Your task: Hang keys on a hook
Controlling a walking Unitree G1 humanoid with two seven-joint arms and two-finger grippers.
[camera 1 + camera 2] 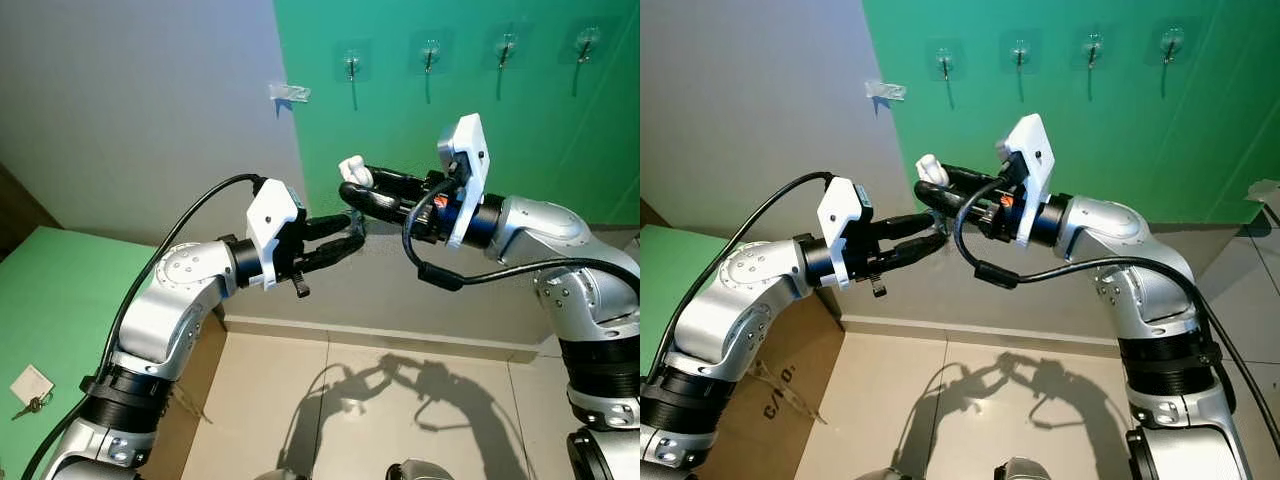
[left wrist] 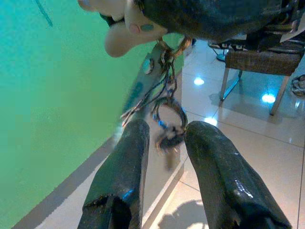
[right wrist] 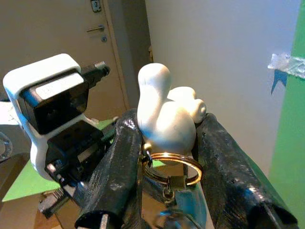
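This looks like a room or entry area of a home, partly dressed up for recording. A green panel (image 1: 470, 120) covers part of a plain pale wall (image 1: 140, 110), and a row of four clear stick-on hooks (image 1: 429, 52) is fixed high on it. The floor is laid with large glossy beige tiles (image 1: 350, 400) that mirror ceiling lights, with a pale skirting board along the wall. A closed interior door (image 3: 52, 28) with a lever handle shows in the right wrist view, and a chair (image 2: 259, 62) with thin metal legs stands on the tiles in the left wrist view. A cardboard box (image 1: 790, 380) sits beside a green-topped surface (image 1: 40, 300).
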